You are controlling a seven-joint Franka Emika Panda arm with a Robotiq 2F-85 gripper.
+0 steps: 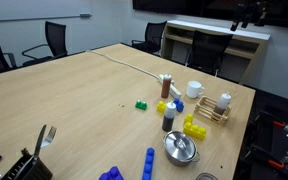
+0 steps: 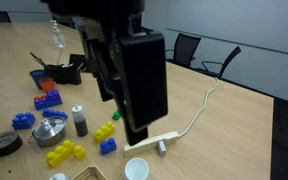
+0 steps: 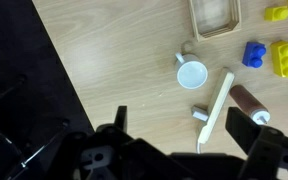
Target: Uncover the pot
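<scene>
The small shiny steel pot (image 1: pixel 180 148) stands near the table's edge beside yellow bricks; it also shows in an exterior view (image 2: pixel 49 128). A steel lid appears to lie on it. The pot is out of the wrist view. My gripper (image 3: pixel 189 135) is open and empty, high above the table. Below it lie a white mug (image 3: pixel 192 74) and a white power strip (image 3: pixel 216 105). My arm (image 2: pixel 139 75) fills the foreground of an exterior view, well apart from the pot.
A brown bottle (image 3: pixel 249 103), a wooden tray (image 3: pixel 214 15) and blue (image 3: pixel 252 53) and yellow bricks (image 3: pixel 282 55) lie near the mug. A dark shaker (image 2: pixel 79 120), a black roll of tape (image 2: pixel 2 143) and a black tray (image 2: pixel 54 72) are around the pot. Chairs ring the table.
</scene>
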